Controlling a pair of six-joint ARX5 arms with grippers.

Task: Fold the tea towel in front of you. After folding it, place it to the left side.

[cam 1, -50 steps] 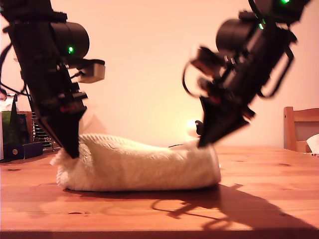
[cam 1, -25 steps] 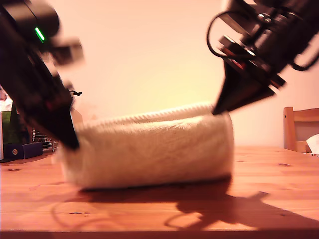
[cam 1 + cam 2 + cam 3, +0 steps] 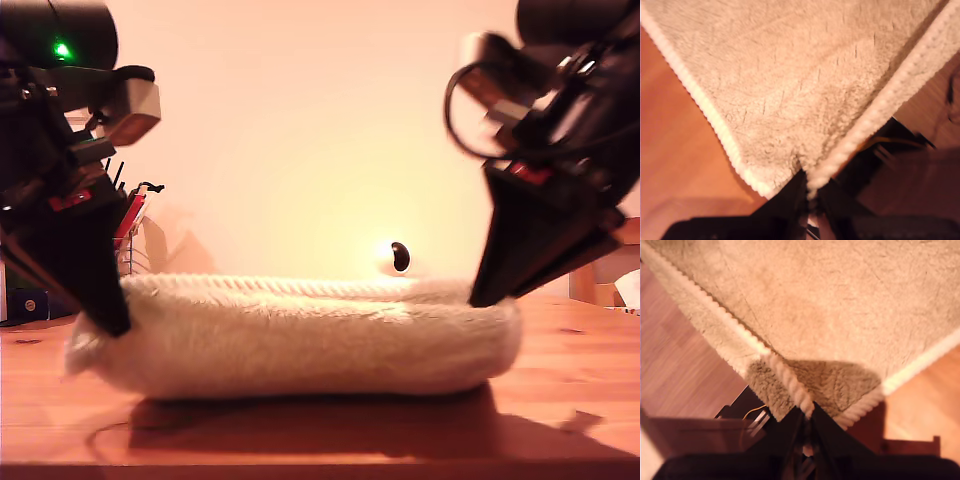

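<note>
Change: since half a second ago, the tea towel [image 3: 300, 335] has come down from a tall raised roll to a long, low fold, and both arms are lower and wider apart.
Tea towel place: it lies on the wooden table [image 3: 560, 400], across the middle of the exterior view, folded over itself with the ribbed hem along its top edge.
Tea towel ends: each end is held at a corner by one arm; the body between them rests on the table.
My first gripper [image 3: 807, 192]: its jaws are closed on a corner of the tea towel [image 3: 790, 85], where two hem edges meet.
My second gripper [image 3: 807, 422]: its jaws are closed on a corner of the tea towel [image 3: 820, 305], with the thick rope-like hem pinched between them; here two layers of cloth are seen, one over the other.
Which arm is which: I cannot tell from the wrist views which arm in the exterior view is first and which is second.
Arm at the exterior view's left: its black tip [image 3: 95, 285] presses into the towel's end there.
Arm at the exterior view's right: its black tip [image 3: 500, 285] touches the towel's top edge at that end.
Background: a wooden chair [image 3: 605, 290] stands at the exterior view's right edge, and a small white round thing [image 3: 395, 257] shows behind the towel.
</note>
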